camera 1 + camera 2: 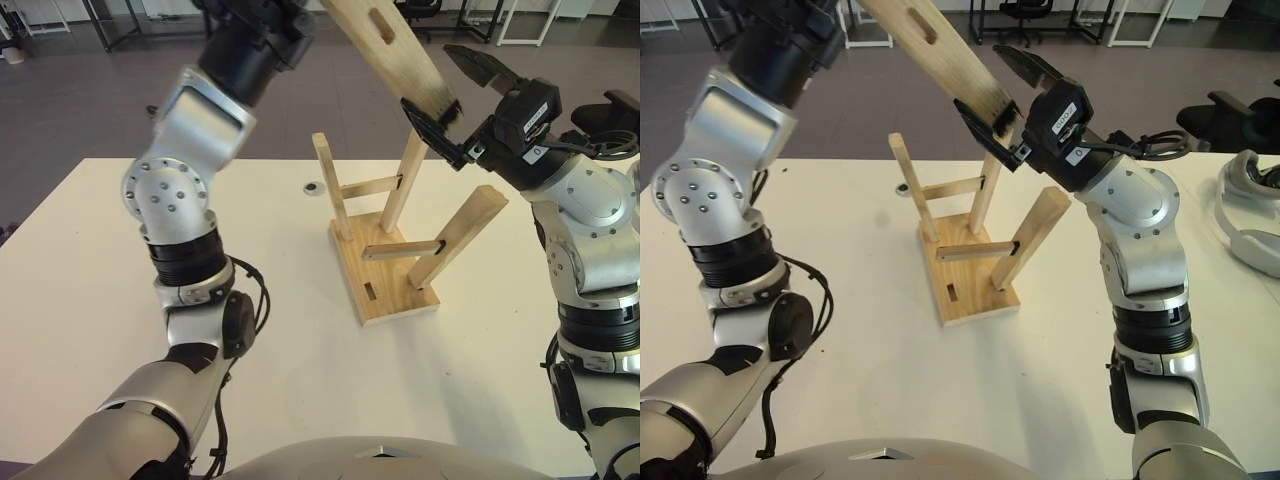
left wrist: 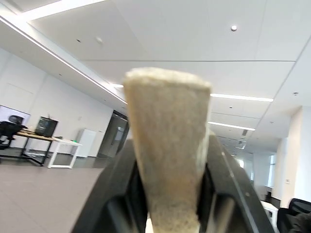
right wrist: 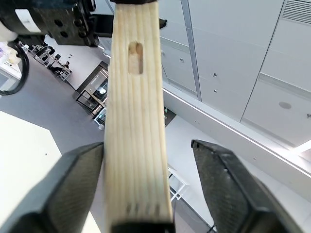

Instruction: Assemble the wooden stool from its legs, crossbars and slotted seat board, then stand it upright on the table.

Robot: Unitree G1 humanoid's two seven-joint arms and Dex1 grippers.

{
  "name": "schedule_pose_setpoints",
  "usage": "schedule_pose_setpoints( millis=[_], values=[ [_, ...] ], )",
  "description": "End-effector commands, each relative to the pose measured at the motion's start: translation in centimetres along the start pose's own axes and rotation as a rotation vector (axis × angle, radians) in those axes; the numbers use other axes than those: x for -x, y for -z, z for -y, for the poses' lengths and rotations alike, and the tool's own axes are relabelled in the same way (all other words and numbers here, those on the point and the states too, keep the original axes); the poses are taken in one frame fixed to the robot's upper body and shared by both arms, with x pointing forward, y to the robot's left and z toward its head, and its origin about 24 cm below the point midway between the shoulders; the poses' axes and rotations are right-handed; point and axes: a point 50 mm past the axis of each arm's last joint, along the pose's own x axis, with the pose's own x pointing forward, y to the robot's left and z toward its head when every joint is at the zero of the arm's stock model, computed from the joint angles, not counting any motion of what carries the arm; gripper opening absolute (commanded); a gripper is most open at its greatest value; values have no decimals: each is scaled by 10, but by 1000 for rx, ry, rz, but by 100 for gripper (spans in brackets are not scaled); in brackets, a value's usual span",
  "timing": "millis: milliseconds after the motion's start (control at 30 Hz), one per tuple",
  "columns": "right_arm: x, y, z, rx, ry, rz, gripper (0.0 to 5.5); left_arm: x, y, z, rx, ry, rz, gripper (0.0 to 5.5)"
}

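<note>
Left arm raised high, left fingers [image 2: 114,199] clamped on the upper end of the leg [image 1: 395,45]. Right arm bent upward, right fingers [image 1: 482,66] spread open around its lower end, over the upturned stool [image 1: 385,275] on the desk [image 1: 100,250].

Head eyes overlook table [image 1: 90,260]; wrist cameras face upward.

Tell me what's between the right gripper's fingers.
The end of the slotted wooden leg, with a gap beside one finger; the right wrist view shows it.
</note>
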Motion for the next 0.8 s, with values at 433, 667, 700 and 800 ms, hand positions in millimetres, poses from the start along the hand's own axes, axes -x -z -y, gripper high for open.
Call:
schedule_pose_setpoints(
  millis=[433,667,700,800],
  values=[
    [166,188,-95,-404,23,-1043,328,161,72,-22,-35,-591,-367,103],
    [140,175,-151,-280,-267,-902,328,187,121,-17,208,-925,-283,103],
    [137,173,-152,-278,-272,-885,328,188,119,-19,201,-948,-267,103],
    [130,170,-154,-276,-273,-856,328,191,115,-25,117,-991,-282,103]
  ],
)
